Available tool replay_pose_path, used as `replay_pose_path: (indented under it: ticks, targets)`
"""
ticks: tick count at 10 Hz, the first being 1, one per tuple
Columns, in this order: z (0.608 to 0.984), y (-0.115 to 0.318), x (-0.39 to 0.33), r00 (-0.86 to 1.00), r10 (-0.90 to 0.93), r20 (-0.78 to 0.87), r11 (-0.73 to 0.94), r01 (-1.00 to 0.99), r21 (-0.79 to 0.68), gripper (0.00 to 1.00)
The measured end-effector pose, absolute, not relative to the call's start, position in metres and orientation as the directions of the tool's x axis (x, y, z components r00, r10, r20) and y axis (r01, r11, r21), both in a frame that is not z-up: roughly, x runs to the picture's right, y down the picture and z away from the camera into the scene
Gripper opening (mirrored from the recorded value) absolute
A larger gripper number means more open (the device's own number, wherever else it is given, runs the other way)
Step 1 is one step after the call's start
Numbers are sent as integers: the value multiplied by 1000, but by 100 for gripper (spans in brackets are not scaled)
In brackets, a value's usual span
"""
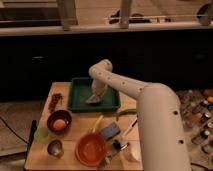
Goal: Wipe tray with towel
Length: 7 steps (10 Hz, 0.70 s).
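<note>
gripper (95, 94) is down inside the green tray (76, 96), near the tray's middle, on the end of the pale arm (120, 83) that reaches in from the right. it meets a crumpled grey towel (92, 100) that lies on the tray floor; whether it grips the towel or only presses on it, i cannot tell. the tray sits at the far side of a wooden table (39, 161), its left half bare. left of the tray lies a small heap of dark red bits (55, 100). nearer, a brown bowl (59, 121) holds something orange, with a light green cup (42, 134) just beside it and a metal cup (55, 148) nearer still. an orange bowl (91, 148) stands at the near edge, a blue sponge (110, 131) just right of it and a yellow item (97, 122) between sponge and tray. a white cup (131, 152) is close to the robot's body.
</note>
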State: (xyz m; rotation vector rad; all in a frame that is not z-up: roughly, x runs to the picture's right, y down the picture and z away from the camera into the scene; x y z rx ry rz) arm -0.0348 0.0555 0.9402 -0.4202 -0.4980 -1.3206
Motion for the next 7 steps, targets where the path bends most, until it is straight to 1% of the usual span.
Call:
replay_pose_path:
  ticks: [3,7]
  targets:
    - [932,69,-14,179,-792,583,202,979,-27,0]
    - [934,60,29,261,-784,563,241,964,-111,0]
